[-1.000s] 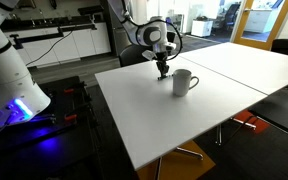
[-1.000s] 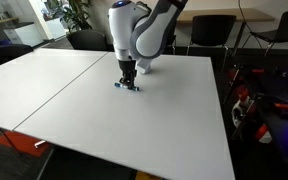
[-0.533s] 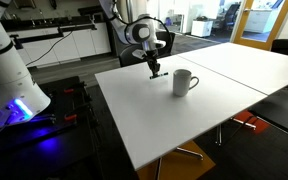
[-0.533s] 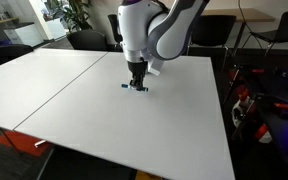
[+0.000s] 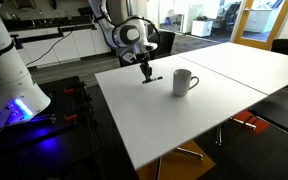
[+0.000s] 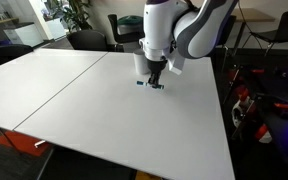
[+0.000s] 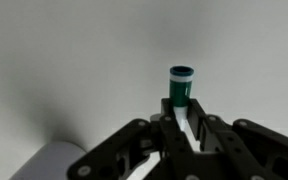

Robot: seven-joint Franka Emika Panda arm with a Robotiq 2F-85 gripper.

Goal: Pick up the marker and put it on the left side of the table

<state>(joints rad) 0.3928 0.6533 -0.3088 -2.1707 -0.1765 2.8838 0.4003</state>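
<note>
The table [image 5: 174,125] fills the middle of both exterior views, a wide white top with a seam running across it and most of its surface bare. The arm [image 5: 124,35] reaches in from the upper left of the frame and hangs over the table's upper-left corner, close to that far edge, with dark chairs just beyond it. A white mug [image 5: 184,82] stands near, to the right of the gripper [image 5: 145,70] in the frame, apart from it.

In the wrist view the jaws are closed on the marker [image 7: 181,85], gripping it partway along so that the teal end sticks out ahead of the fingers [image 7: 199,128]. In an exterior view the marker [image 5: 152,78] lies roughly level, very low over the top; whether it touches the surface cannot be told.

The step in hand looks like the carry — so lift a little first, enough that the jutting end does not drag on the table. Keep the grip firm, since a thin round stick could turn between the pads. Steer away from the mug, not past it. The open white area [image 6: 104,110] toward the lower left of that frame offers plenty of room — set the marker down well inside the edge, low and flat, so it cannot roll off.
</note>
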